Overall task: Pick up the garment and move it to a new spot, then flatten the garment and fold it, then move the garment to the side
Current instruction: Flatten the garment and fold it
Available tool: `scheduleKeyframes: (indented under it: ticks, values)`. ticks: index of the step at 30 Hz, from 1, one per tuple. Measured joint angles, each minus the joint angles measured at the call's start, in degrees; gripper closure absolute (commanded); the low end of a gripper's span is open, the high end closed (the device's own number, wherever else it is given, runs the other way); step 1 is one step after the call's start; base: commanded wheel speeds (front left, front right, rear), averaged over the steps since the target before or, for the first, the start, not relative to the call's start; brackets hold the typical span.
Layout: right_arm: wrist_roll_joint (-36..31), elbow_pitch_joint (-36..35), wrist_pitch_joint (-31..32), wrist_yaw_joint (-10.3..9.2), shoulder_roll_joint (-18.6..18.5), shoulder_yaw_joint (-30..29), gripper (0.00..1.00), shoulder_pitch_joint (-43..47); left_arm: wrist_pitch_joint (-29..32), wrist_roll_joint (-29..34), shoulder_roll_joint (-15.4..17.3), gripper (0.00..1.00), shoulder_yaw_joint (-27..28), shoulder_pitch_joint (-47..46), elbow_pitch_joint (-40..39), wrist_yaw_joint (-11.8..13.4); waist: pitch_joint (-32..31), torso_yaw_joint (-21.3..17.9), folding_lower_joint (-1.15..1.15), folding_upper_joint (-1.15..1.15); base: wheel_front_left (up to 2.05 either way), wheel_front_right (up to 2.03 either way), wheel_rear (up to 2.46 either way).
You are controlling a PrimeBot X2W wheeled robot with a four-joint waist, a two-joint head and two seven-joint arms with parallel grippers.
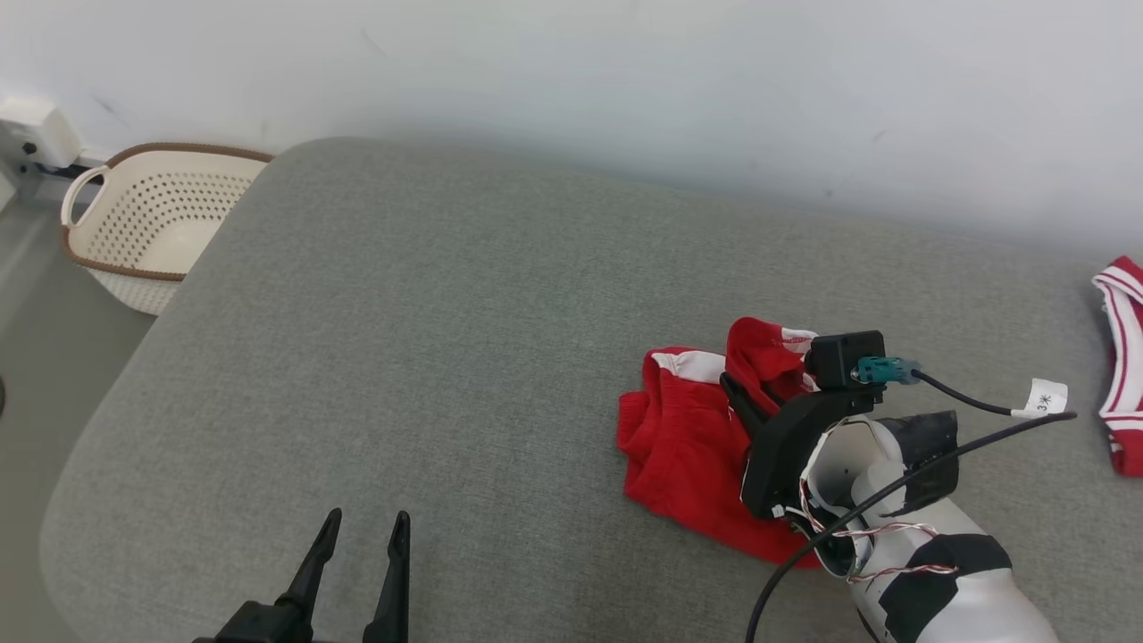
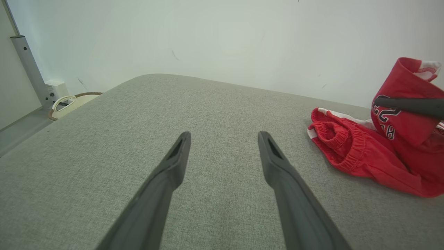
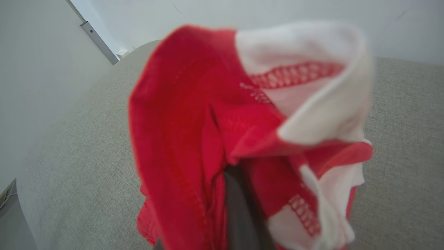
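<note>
Shorts (image 1: 683,446): I see red cloth with white trim, an elastic waist and black numbers, all crumpled.
Place: on the grey pad (image 1: 402,357), right of the middle, with one fold lifted.
Right gripper (image 1: 734,393): jaws closed on the lifted fold.
Left gripper (image 1: 369,518): jaws wide apart, holding nothing, above bare pad.

Red garment (image 1: 683,446), white trim; grey cushion (image 1: 402,357); cream basket (image 1: 152,223)

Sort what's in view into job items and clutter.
Job: red garment, shut in the right pincer; open left pincer; grey cushion.
Lying about: perforated basket; striped red-and-white cloth at the right edge.
</note>
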Motion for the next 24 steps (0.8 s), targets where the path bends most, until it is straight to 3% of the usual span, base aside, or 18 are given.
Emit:
scheduleKeyframes:
  ticks: [12,14,15,24]
  values:
    - [0.4,9.1,-3.4,0.00,2.2,3.6,1.00,-3.8,0.0,-1.4,0.0,0.00,-1.8,-0.7,0.3,0.8,1.9,3.5,0.00,0.00,0.00,0.00,0.00]
    - [0.6,10.0,-3.9,-0.01,2.5,4.2,0.22,-4.5,0.0,-1.4,0.0,0.00,-1.9,-0.7,0.4,1.0,2.0,3.6,0.00,0.00,0.00,0.00,0.00]
    - [0.9,10.2,-4.3,0.00,2.6,4.5,0.00,-4.6,0.0,-1.4,0.0,0.00,-1.8,-0.7,0.5,1.1,2.0,3.6,0.00,0.00,0.00,0.00,0.00]
    - [6.1,4.1,-8.9,0.00,1.0,7.6,0.00,-4.0,0.0,-1.1,0.0,0.00,-0.9,-0.5,0.6,1.2,1.1,1.6,0.00,0.00,0.00,0.00,0.00]
